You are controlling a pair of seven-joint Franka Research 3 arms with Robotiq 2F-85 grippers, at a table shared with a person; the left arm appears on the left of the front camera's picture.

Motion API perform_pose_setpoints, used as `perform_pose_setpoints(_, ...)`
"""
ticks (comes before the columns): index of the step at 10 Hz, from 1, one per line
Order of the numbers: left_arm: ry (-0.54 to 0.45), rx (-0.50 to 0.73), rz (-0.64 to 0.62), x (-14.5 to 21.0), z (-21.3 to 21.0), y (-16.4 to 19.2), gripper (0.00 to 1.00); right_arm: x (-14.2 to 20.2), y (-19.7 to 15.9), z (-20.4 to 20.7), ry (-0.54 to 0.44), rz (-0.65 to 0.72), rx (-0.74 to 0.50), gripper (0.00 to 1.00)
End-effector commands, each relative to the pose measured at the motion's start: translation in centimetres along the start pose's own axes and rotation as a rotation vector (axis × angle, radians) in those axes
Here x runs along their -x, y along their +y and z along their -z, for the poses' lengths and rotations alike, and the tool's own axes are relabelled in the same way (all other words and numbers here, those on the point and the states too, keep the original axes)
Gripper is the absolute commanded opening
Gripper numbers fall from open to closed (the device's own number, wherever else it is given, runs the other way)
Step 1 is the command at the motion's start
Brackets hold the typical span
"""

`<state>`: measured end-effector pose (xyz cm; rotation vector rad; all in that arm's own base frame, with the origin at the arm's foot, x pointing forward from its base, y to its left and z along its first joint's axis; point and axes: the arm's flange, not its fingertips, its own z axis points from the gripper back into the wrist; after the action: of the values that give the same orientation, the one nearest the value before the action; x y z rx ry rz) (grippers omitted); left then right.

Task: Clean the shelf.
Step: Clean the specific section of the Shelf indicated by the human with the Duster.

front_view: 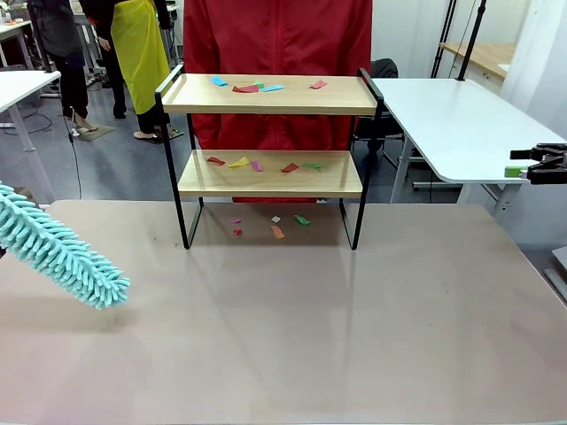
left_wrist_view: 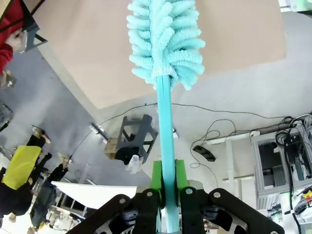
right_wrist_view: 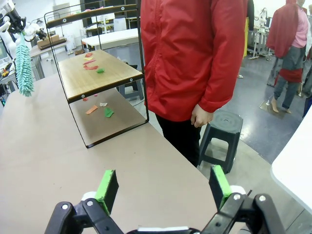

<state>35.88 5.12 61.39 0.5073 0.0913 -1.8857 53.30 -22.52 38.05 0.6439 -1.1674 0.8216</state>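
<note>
Well apart from your right claw (front_view: 532,164), which hangs off the worktop's (front_view: 354,336) right edge in the front view, the shelf (front_view: 270,181) stands at the far middle. A person in a red jacket (front_view: 279,35) is just behind it. Coloured paper scraps (front_view: 257,87) lie on its top board, more on the lower board, and a few on the worktop underneath. I judge that the cleaning has not begun and both boards are left for you to sweep. The teal duster (front_view: 58,257) hangs over the worktop's left side, clear of the shelf.

From the left wrist, your left claw (left_wrist_view: 168,178) is clamped on the duster's handle. The fluffy head is straight ahead of the fingers, above the worktop's edge.

From the right wrist, the right claw gapes wide with nothing between its green pads. The shelf lies ahead and to its left, scraps showing on the lower board and beneath it. The person stands ahead, close to the shelf's end.
</note>
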Motion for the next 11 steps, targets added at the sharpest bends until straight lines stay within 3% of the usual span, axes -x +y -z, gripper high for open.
perform_pose_setpoints(1,0.009,-0.013,-0.004,0.46,-0.11,0.12,0.13,-0.25,0.21,0.13,-0.005,-0.002,-0.003,1.0)
perform_pose_setpoints(11,0.009,-0.013,-0.004,0.46,-0.11,0.12,0.13,-0.25,0.21,0.13,-0.005,-0.002,-0.003,1.0)
